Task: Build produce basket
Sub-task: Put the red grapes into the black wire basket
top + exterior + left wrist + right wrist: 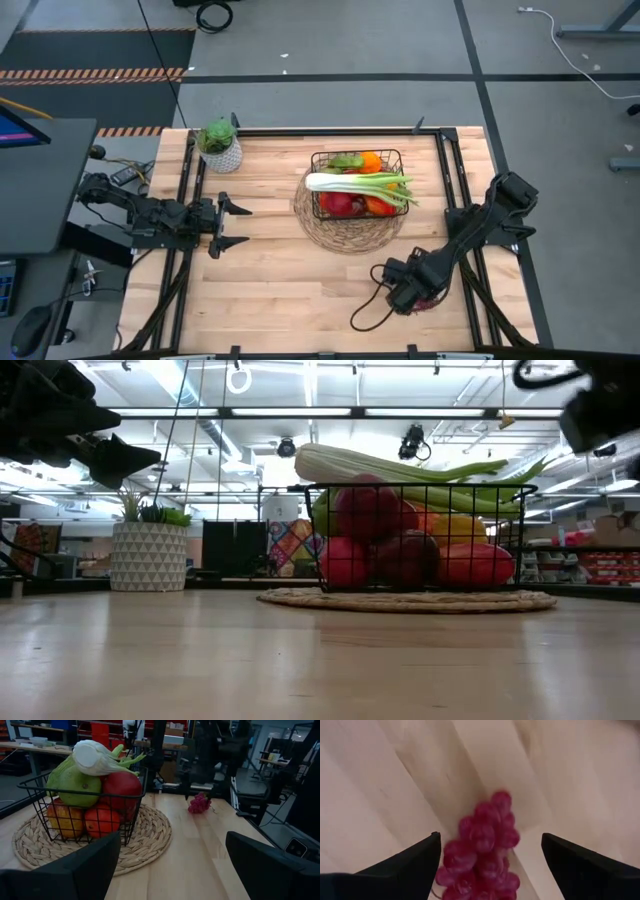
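Two grippers: we see both spread.
Right gripper point(487, 852): above grapes point(482, 852) on counter point(280, 290).
Left gripper point(232, 225): waits beside basket point(318, 160).

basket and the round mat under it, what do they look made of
The basket looks like thin black metal wire, matte: an open grid you see the fruit through. The round mat looks like woven straw or seagrass, pale and dry, with braided coils showing.

potted plant point(219, 143) | far-left table corner | woven mat point(345, 232) | mid-table
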Available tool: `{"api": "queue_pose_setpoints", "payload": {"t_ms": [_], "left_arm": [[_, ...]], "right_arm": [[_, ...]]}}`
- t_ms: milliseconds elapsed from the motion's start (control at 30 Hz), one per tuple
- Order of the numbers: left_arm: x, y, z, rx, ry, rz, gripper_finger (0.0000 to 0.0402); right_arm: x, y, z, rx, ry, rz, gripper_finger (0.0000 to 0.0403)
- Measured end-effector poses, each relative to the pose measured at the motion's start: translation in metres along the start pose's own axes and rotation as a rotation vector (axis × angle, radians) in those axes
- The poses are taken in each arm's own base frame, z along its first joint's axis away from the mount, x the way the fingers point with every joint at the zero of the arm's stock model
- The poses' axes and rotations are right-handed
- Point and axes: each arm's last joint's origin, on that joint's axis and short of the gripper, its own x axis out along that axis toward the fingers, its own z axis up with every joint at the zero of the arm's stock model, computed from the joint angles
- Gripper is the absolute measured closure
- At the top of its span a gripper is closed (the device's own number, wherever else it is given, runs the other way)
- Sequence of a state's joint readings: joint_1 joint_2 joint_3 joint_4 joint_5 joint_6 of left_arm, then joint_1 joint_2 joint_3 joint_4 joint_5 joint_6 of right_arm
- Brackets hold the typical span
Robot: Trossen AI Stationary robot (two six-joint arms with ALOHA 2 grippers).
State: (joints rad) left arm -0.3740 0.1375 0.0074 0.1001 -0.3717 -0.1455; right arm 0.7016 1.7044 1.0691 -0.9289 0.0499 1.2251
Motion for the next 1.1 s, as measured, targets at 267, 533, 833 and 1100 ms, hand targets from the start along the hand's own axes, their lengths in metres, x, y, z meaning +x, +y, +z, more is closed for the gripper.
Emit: {"api": "queue_pose_setpoints", "payload": {"t_ms": [267, 533, 833, 1100], "left_arm": [[0.000, 0.000, 0.000, 0.000, 0.000, 0.000, 0.0033], [0.000, 0.000, 0.000, 0.000, 0.000, -0.001, 0.0033], [0.000, 0.000, 0.000, 0.001, 0.000, 0.000, 0.0033], [0.000, 0.000, 0.000, 0.000, 0.000, -0.001, 0.0033]], "right_arm": [[0.026, 0.004, -0.010, -0.044, 0.095, -0.116, 0.0054], [0.029, 0.005, -0.011, -0.046, 0.120, -0.119, 0.0058], [0.029, 0.005, -0.011, -0.103, 0.121, -0.119, 0.0163], [0.026, 0.002, -0.002, -0.137, 0.117, -0.123, 0.0259]]}}
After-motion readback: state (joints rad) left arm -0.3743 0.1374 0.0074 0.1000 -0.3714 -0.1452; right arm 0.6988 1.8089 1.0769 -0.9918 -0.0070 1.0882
